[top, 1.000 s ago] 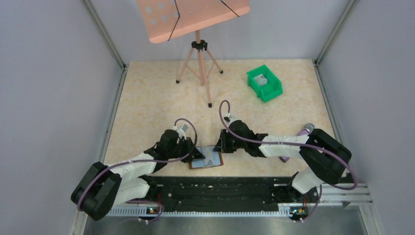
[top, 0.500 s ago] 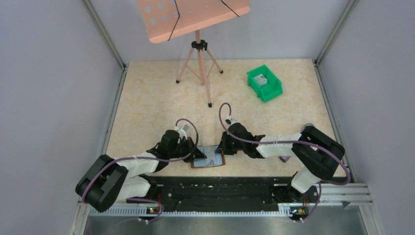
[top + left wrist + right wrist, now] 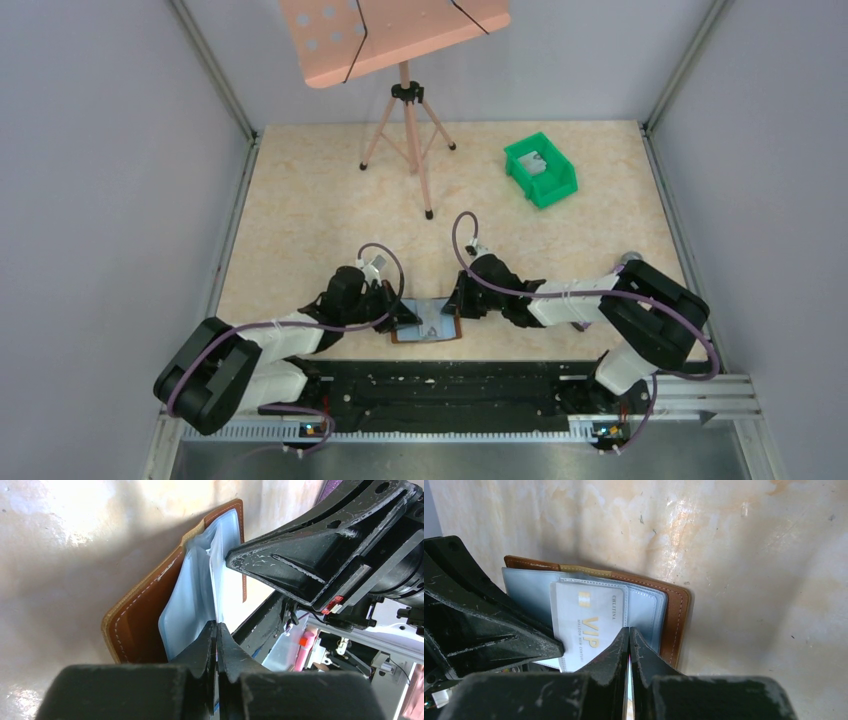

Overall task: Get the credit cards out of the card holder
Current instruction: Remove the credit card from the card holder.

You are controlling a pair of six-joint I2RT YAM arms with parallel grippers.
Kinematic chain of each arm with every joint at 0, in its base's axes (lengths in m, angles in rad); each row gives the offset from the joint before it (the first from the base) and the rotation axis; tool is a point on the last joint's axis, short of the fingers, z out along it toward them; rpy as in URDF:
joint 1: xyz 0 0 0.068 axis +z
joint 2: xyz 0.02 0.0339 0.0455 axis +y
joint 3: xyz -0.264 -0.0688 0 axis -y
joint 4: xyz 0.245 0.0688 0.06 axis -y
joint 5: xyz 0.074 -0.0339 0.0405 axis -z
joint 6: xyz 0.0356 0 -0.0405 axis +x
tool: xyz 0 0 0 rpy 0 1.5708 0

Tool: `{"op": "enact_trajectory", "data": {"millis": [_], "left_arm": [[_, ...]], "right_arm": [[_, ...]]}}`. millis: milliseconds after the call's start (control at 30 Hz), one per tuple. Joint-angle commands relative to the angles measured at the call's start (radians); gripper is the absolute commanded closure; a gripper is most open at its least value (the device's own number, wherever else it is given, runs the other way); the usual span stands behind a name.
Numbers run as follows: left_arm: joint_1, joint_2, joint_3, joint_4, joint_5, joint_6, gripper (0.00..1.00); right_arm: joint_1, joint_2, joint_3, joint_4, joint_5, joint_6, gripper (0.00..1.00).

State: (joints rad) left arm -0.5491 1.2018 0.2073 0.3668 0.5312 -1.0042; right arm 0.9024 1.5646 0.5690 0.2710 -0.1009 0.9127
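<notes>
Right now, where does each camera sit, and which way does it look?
Top external: high above and behind the arms, looking down at the table; it shows both arms, with the left gripper and right gripper at the card holder.
Left wrist: on the left arm, looking along its own shut fingers at the card holder.
Right wrist: on the right arm, looking past its own shut fingers at the credit card.
Shared: all three see the card holder.
</notes>
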Motion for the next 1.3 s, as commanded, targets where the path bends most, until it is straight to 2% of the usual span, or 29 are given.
{"op": "enact_trajectory", "data": {"millis": [0, 400, 433, 600, 767, 933, 1033, 1267], "left_arm": [[0.006, -0.022, -0.011, 0.046, 0.013, -0.002, 0.94], [0.006, -0.021, -0.007, 0.057, 0.027, -0.005, 0.82], [0.005, -0.022, -0.009, 0.061, 0.027, -0.007, 0.83], [0.005, -0.029, -0.017, 0.069, 0.027, -0.014, 1.00], [0.006, -0.076, -0.018, -0.046, -0.050, 0.000, 1.00], [0.007, -0.165, 0.005, -0.266, -0.207, 0.031, 1.00], [0.007, -0.210, 0.025, -0.343, -0.245, 0.045, 1.00], [0.009, -0.395, 0.117, -0.578, -0.328, -0.025, 1.00]], "right_arm": [[0.000, -0.007, -0.030, -0.064, 0.041, -0.016, 0.98], [0.000, -0.007, -0.030, -0.053, 0.035, -0.015, 0.99], [0.000, -0.007, -0.030, -0.053, 0.034, -0.015, 0.99], [-0.001, -0.011, -0.029, -0.059, 0.039, -0.015, 0.99], [-0.002, -0.011, -0.028, -0.065, 0.047, -0.011, 0.99], [-0.005, -0.018, -0.029, -0.075, 0.057, -0.009, 0.99], [-0.010, -0.028, -0.027, -0.083, 0.062, -0.010, 0.99], [-0.034, -0.063, 0.001, -0.129, 0.065, -0.037, 0.99]]}}
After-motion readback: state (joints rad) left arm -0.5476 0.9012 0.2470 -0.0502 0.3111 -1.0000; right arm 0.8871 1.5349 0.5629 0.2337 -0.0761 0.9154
